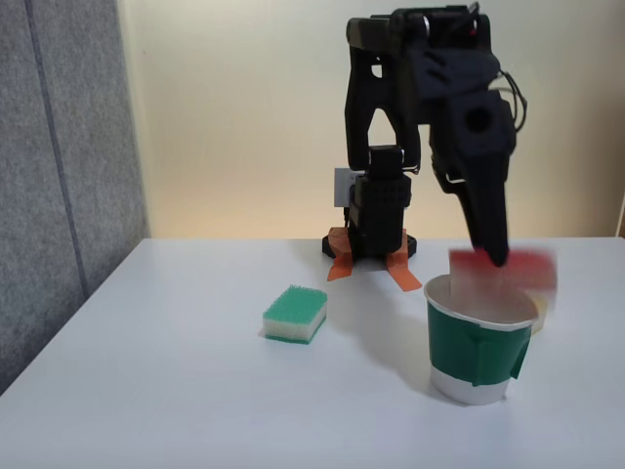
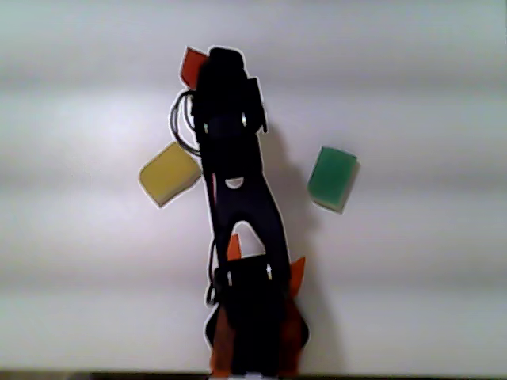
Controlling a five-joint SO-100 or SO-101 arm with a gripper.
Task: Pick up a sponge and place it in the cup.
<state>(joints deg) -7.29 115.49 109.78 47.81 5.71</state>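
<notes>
Closest to the fixed camera stands the cup (image 1: 479,347), a wide white paper one with a dark green band around it, upright on the white bench (image 1: 176,391) at the right of that view. Just above its rim hangs the sponge (image 1: 503,274), blurred, with its red top uppermost and its pale body reaching down to the cup's mouth; how much of it is already inside the cup is unclear. The black arm bends over from its base at the back of the bench, and its end effector (image 1: 495,252) points down onto the sponge's top and is closed on it, holding it clear of the bench. To the left of the cup in the fixed view, well apart from it, a smaller green-topped sponge (image 1: 295,314) lies flat on the bench. Orange tape (image 1: 402,274) marks the bench around the arm's base. A sliver of something yellow (image 1: 543,315) shows just behind the cup on its right. In the other view, looking down from above, the arm covers the cup; a corner of the red sponge (image 2: 192,66) sticks out near the arm's tip, a yellow sponge (image 2: 169,174) lies to the arm's left, and the green sponge (image 2: 333,178) lies to its right.
</notes>
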